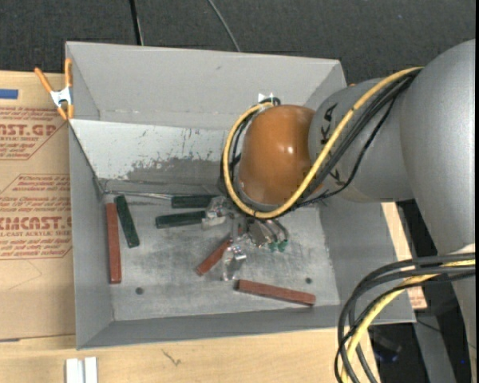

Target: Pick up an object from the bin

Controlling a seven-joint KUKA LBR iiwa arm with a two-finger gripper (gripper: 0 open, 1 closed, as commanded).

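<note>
My gripper (250, 236) hangs low in the middle of the bin, just under the orange cover. A short red-brown bar (213, 259) lies tilted right at its lower left, and the bar's upper end touches a small silvery piece (232, 265). Beside the gripper's right side sits a small green bit (281, 246). Left of the gripper a dark green bar (180, 220) lies flat, with another dark green bar (190, 202) just above it.
A long red-brown bar (275, 293) lies near the bin's front wall. Along the left wall there is an upright red-brown bar (113, 243) with a dark green bar (127, 220) next to it. The arm and its cables cover the bin's right side.
</note>
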